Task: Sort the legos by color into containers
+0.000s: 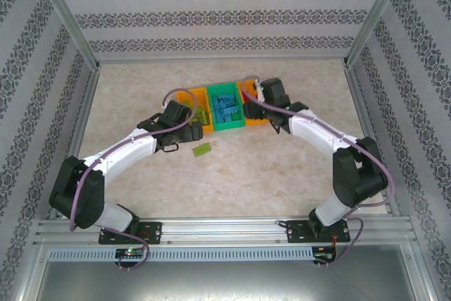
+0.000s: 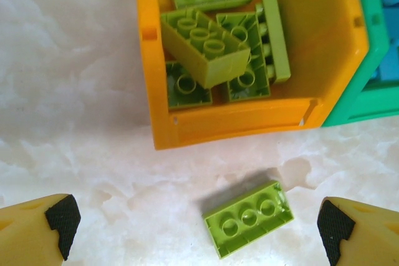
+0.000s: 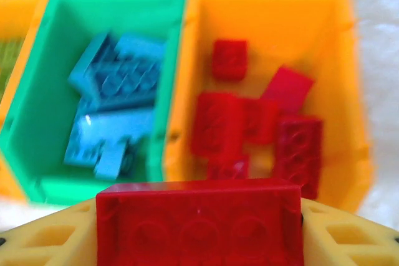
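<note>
A red lego (image 3: 199,222) is being clamped by the right gripper (image 3: 199,241) just before the right orange bin (image 3: 358,110); released early, it could be bounced off the rim. A lime lego (image 2: 249,218) is being straddled by the left gripper's (image 2: 196,225) spread jaws beside the left bin (image 2: 237,126).

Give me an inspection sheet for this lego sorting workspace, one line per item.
surface: pale marbled tabletop
job's things: left orange bin holds lime bricks, green bin blue bricks, right orange bin red bricks; one loose lime brick on the tabletop
clutter: nothing seen
grippers: left gripper, jaws open above the loose lime brick; right gripper, jaws shut on a red brick
cables: purple cables along both arms
surroundings: patterned walls, aluminium frame
</note>
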Action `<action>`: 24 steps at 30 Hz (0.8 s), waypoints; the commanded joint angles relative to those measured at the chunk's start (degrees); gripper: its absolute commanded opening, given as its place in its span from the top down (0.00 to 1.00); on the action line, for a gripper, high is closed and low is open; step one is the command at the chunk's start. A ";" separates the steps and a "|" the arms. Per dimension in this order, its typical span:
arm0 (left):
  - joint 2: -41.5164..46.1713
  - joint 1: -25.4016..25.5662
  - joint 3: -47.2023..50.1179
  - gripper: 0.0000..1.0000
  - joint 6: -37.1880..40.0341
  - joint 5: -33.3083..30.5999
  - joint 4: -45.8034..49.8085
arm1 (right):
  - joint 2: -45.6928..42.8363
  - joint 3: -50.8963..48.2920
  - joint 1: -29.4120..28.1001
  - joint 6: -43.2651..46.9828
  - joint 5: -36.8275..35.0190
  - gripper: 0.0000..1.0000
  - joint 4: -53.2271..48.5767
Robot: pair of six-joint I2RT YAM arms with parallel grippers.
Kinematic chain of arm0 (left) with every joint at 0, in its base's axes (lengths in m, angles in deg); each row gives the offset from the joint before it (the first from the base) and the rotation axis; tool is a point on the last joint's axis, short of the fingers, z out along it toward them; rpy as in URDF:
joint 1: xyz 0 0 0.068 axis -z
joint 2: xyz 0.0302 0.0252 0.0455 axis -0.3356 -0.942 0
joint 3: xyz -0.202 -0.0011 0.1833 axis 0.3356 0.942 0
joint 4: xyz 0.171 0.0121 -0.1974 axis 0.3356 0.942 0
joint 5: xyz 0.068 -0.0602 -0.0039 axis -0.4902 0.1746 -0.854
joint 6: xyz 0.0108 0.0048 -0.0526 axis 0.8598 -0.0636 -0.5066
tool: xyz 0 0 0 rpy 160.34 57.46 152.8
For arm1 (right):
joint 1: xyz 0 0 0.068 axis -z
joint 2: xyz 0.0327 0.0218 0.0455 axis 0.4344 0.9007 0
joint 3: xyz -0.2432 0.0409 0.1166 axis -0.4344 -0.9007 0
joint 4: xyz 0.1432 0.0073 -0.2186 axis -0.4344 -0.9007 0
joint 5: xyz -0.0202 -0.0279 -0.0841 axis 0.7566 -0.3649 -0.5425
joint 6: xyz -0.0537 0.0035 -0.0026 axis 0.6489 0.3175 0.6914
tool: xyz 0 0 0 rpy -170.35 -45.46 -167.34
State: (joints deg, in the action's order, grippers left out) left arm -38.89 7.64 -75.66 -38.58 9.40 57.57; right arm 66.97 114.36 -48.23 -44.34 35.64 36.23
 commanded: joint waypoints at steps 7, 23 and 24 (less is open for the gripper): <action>-1.19 0.65 1.22 0.00 -5.29 3.94 2.13 | 15.92 18.58 4.63 -8.37 6.03 0.46 -11.29; -9.16 4.55 -4.53 0.01 -14.32 6.81 7.25 | 20.86 23.24 6.08 -12.21 5.11 0.14 -11.41; -9.51 4.57 -4.67 0.01 -14.70 6.88 7.34 | 20.13 22.53 6.05 -12.29 4.99 0.11 -10.80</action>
State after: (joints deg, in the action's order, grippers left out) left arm -47.18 11.46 -78.74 -50.23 15.63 62.25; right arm 89.97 137.94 -42.48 -56.19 41.52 24.84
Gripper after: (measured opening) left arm 0.994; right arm 0.877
